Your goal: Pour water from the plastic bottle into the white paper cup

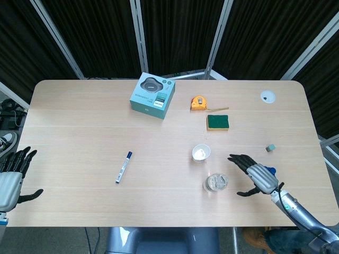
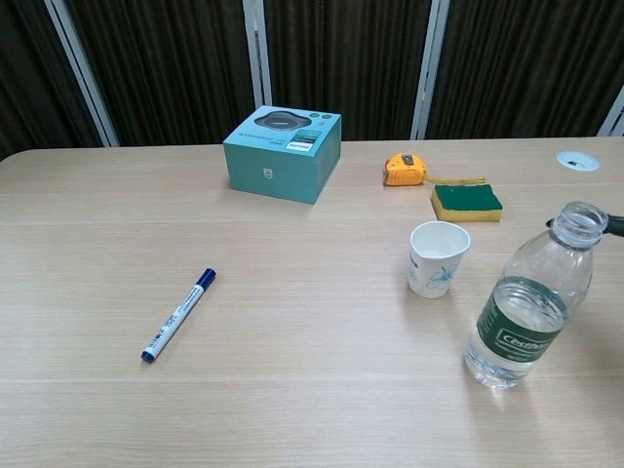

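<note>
The clear plastic bottle (image 2: pixel 531 297) with a green label stands upright and uncapped on the table, partly filled; from above it shows as a round top (image 1: pixel 215 183). The white paper cup (image 2: pixel 437 257) stands upright just left of and behind it, also seen in the head view as the cup (image 1: pixel 201 153). My right hand (image 1: pixel 258 175) hovers open to the right of the bottle, fingers spread, not touching it. My left hand (image 1: pixel 11 177) hovers open at the table's near left edge, holding nothing.
A teal box (image 1: pixel 153 96) sits at the back centre. A yellow tape measure (image 1: pixel 198 102) and green sponge (image 1: pixel 217 122) lie behind the cup. A blue marker (image 1: pixel 123 166) lies left of centre. A blue brick (image 1: pixel 270 171) and small grey cube (image 1: pixel 270 148) sit at right.
</note>
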Controlling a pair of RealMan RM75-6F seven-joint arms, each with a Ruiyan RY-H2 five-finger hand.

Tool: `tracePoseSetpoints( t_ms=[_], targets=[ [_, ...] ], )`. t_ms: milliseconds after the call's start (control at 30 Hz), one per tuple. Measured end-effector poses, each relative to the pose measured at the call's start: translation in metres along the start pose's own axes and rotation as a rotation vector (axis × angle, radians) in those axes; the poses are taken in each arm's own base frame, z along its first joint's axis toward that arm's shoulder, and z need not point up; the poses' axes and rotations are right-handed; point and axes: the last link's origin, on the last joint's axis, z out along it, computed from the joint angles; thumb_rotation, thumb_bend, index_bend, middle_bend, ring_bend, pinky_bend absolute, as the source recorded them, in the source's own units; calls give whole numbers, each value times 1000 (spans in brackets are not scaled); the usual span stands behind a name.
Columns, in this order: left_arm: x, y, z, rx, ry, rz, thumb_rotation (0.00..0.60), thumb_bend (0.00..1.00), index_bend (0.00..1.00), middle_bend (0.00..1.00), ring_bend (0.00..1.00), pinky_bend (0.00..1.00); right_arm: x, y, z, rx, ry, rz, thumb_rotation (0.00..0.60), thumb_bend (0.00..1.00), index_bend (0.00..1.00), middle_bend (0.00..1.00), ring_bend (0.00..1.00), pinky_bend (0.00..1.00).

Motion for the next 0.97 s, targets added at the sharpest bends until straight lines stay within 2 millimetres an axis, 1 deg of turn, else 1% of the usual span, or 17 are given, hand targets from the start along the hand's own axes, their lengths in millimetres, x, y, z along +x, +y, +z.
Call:
tracePoseSetpoints(
  t_ms=[67,167,300,433,567,800,900,967],
  targets=[
    [1,0,-1,-2,5,-4,600,15,0,0,0,0,6,3,-6,-19,34,-67,600,0,0,0,0,0],
    [3,1,-2,-12,10,-10,600,14,0,0,0,0,19,10,-21,-67,101,-186,600,0,0,0,0,0],
    [6,1,-5,-24,13,-25,600,15,0,0,0,0,39,17,-43,-159,209,-332,600,0,0,0,0,0],
    [8,0,-6,-31,23,-27,600,15,0,0,0,0,54,15,-59,-235,301,-382,600,0,0,0,0,0],
    [8,-1,-4,-39,50,-13,600,15,0,0,0,0,62,3,-69,-271,374,-357,600,0,0,0,0,0],
    [9,-3,-3,-60,95,-6,600,14,0,0,0,0,70,-35,-85,-321,456,-305,600,0,0,0,0,0],
    [9,-5,-3,-59,104,-7,600,15,0,0,0,0,73,-47,-93,-355,483,-315,600,0,0,0,0,0],
    [10,-5,-3,-57,103,-10,600,15,0,0,0,0,75,-51,-98,-376,501,-325,600,0,0,0,0,0]
  ],
)
